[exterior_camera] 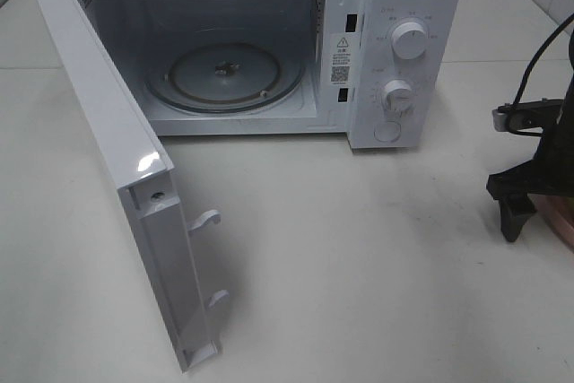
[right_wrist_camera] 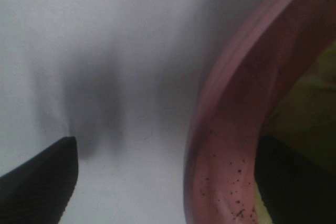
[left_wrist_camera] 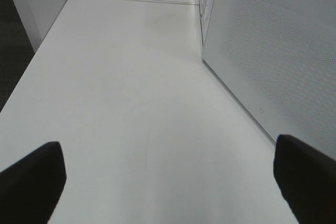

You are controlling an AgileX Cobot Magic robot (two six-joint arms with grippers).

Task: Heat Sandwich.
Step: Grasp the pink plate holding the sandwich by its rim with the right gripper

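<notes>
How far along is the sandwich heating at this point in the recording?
Done: the microwave door stands open, glass turntable bare. In hand: the right gripper, jaws open, straddles the rim of the pink plate, not yet gripping. The left gripper hangs open beside the door. Left: lift plate in, shut door, set the dials.

The rim of the pink plate (right_wrist_camera: 226, 129) lies between the wide-apart jaws, on the white table (right_wrist_camera: 105, 35).
</notes>
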